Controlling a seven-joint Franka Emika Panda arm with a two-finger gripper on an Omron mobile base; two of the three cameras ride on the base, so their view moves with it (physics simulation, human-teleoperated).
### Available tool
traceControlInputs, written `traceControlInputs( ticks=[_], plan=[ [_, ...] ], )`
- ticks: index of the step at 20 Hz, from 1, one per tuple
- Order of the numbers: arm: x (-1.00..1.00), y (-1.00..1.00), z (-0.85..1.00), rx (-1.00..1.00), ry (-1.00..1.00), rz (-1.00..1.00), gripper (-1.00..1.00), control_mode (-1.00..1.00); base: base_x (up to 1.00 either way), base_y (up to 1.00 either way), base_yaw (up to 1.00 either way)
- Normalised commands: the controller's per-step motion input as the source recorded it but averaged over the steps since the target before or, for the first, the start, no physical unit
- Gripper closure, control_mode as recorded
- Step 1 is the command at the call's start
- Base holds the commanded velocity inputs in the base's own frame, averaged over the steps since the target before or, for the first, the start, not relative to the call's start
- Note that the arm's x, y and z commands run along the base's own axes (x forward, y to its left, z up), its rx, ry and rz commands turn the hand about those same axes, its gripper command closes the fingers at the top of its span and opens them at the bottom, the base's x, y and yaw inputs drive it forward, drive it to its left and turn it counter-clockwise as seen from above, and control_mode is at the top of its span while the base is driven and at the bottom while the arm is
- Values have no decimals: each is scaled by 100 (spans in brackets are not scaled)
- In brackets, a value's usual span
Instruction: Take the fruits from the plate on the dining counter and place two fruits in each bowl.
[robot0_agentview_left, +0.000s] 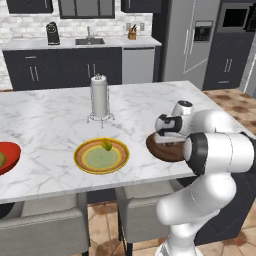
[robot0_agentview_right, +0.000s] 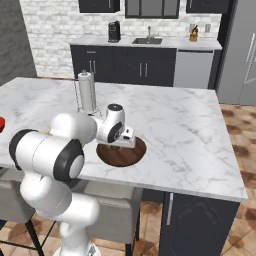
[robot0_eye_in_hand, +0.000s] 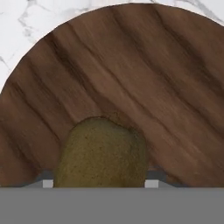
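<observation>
End effector (robot0_eye_in_hand: 99, 183) clamped on brownish-green fruit (robot0_eye_in_hand: 101, 153), over wooden bowl (robot0_eye_in_hand: 131, 78); green fruit (robot0_agentview_left: 106, 145) on plate (robot0_agentview_left: 82, 162).

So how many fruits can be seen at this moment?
3: a green fruit on the plate, one in the red bowl, a brownish one in the gripper over the wooden bowl. Others may be hidden.

Arm hides much of the wooden bowl (robot0_agentview_left: 165, 150); red bowl (robot0_agentview_left: 7, 156) cut off at frame edge
</observation>
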Motion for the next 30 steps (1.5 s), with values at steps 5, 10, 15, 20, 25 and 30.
traceControlInputs(
  ticks=[5,10,15,20,25,30],
  plan=[
    [40,0,0,0,3,0,100,-100,0,0,0],
    [4,0,-8,0,1,0,100,-100,0,0,0],
    [-1,0,-26,0,0,0,100,-100,0,0,0],
    [0,0,-52,0,0,0,100,-100,0,0,0],
    [0,0,-6,0,0,0,100,-100,0,0,0],
    [0,0,0,0,0,0,100,-100,0,0,0]
  ],
)
